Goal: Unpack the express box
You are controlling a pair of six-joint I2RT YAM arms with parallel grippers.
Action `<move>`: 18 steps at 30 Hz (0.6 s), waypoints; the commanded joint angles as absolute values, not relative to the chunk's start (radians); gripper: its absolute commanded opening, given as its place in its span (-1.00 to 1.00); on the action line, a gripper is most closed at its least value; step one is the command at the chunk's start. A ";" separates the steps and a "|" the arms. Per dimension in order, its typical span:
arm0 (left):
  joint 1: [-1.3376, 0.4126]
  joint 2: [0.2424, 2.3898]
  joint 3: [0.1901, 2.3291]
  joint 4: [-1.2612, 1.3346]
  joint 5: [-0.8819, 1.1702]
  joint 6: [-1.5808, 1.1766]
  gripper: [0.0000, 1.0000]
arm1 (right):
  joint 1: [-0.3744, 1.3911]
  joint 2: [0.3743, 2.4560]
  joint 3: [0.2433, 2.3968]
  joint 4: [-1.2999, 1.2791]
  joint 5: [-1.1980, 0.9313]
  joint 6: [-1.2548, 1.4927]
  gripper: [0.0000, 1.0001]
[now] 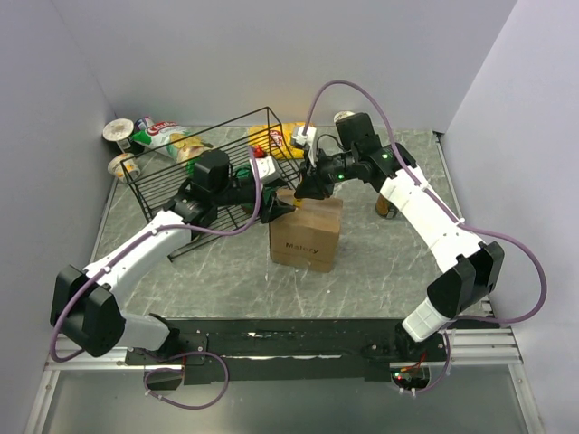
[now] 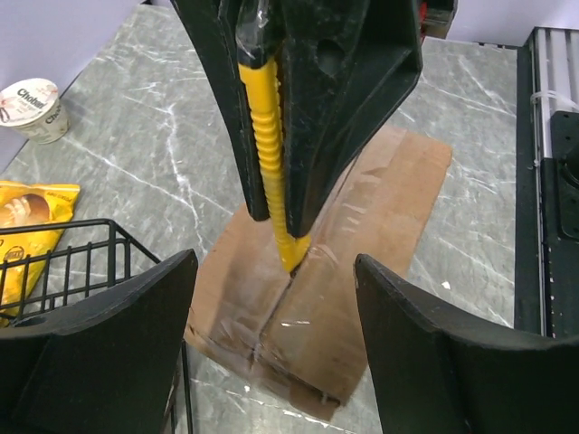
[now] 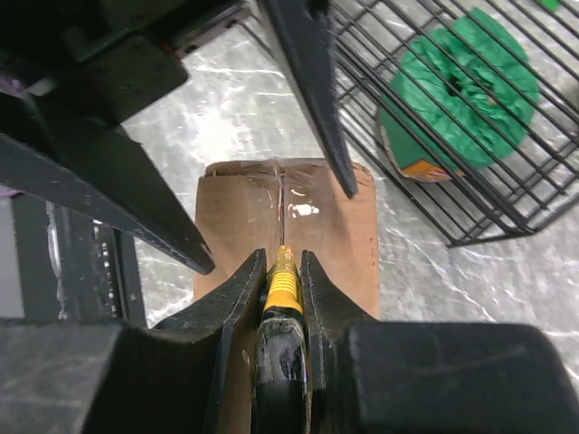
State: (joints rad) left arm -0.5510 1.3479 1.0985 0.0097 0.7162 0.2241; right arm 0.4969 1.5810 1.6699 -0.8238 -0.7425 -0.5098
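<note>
The express box (image 1: 306, 237), a brown carton with a taped top seam, stands mid-table. My right gripper (image 1: 310, 188) is shut on a yellow and black knife (image 3: 283, 294). The knife's yellow tip (image 2: 291, 253) rests on the seam of the box top (image 2: 389, 190), about halfway along it. My left gripper (image 1: 279, 206) hangs open just above the box's left end, one finger (image 2: 136, 316) on either side of the seam line, touching nothing. In the right wrist view the box top (image 3: 335, 235) runs away from my right gripper (image 3: 283, 258), and the left fingers (image 3: 308, 81) hover over its far end.
A black wire basket (image 1: 208, 145) stands directly left of and behind the box, with a green-topped item (image 3: 461, 99) inside. Snack bags (image 1: 289, 137) and yogurt cups (image 1: 118, 130) lie along the back wall. A can (image 1: 385, 206) stands to the right under the right arm.
</note>
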 commanded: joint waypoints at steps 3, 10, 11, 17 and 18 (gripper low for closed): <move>-0.554 1.316 1.078 0.003 0.741 0.218 0.49 | 0.500 1.545 1.663 -0.808 -0.687 -0.520 -1.00; -0.552 1.373 1.061 0.042 0.814 0.317 0.53 | 0.500 1.545 1.655 -0.867 -0.770 -0.614 -1.00; -0.551 1.397 1.072 0.008 0.822 0.352 0.53 | 0.500 1.545 1.658 -0.871 -0.778 -0.624 -1.00; -0.546 1.492 1.120 -0.135 0.865 0.408 0.46 | 0.500 1.562 1.683 -0.900 -0.790 -0.652 -1.00; -0.546 1.497 1.111 -0.132 0.862 0.397 0.45 | 0.497 1.560 1.683 -0.905 -0.790 -0.658 -1.00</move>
